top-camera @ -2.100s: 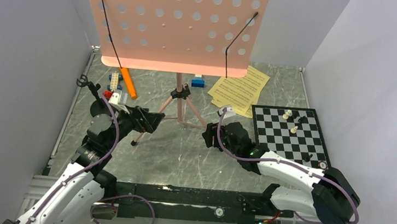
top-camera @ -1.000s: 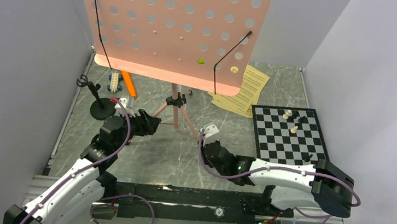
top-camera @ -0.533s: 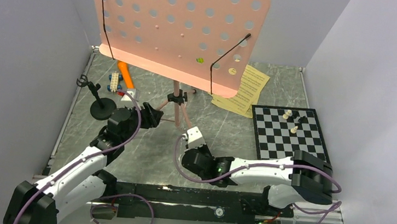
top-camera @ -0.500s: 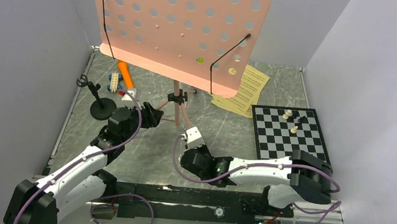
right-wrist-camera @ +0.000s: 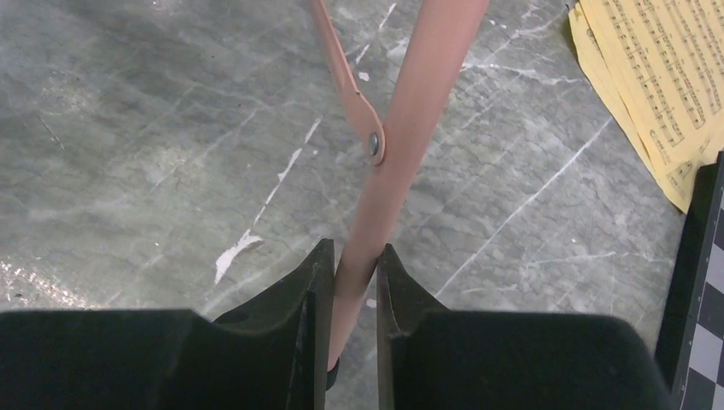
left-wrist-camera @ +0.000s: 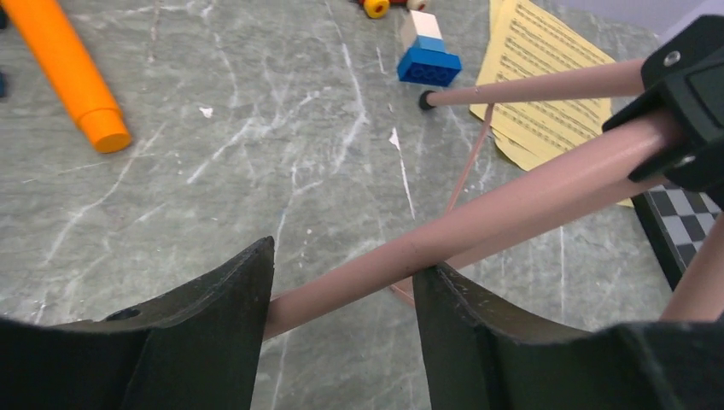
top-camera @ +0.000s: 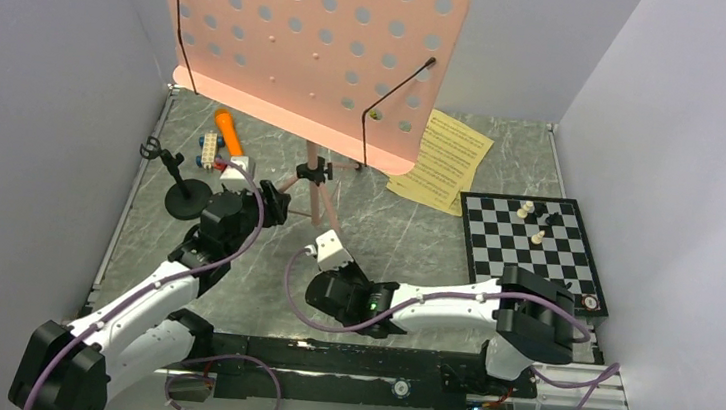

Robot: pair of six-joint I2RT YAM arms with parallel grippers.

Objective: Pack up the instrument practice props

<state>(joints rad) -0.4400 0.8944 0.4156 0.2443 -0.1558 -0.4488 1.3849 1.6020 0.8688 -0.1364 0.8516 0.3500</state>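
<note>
**Stand legs between both sets of fingers, no container in sight**

Top view: pink music stand [top-camera: 304, 49] is upright mid-table with its desk tilted and the tripod under it. Left arm [top-camera: 155, 290] reaches the leg running left from the hub. Right arm [top-camera: 440, 303] lies across the front to the leg that points at the bases. Yellow sheet-music pages [top-camera: 449, 158] lie flat behind-right of the tripod, just beside the chessboard [top-camera: 533, 272], which carries a few pieces. Orange microphone [top-camera: 229, 130] lies behind-left, near the toy blocks [top-camera: 209, 150]. Black mic stand [top-camera: 186, 198] is upright, just left of the left wrist. No box, bag or case shows.

Left wrist: left gripper [left-wrist-camera: 341, 282] has its fingers spread wider than the left tripod leg [left-wrist-camera: 512, 205]. The leg crosses the gap on a slant, long axis running up-right to the black hub clamp [left-wrist-camera: 683, 94]. It seems to touch both inner faces, but I cannot tell if it is clamped.

Right wrist: right gripper [right-wrist-camera: 350, 256] has its fingers pressed onto the front tripod leg [right-wrist-camera: 418, 111], pinching just above the foot. The leg runs straight away from the fingers, with the brace strap [right-wrist-camera: 346, 77] riveted to it.

Likely next is folding the legs in toward the post. The right grip looks ready, the left doubtful.
</note>
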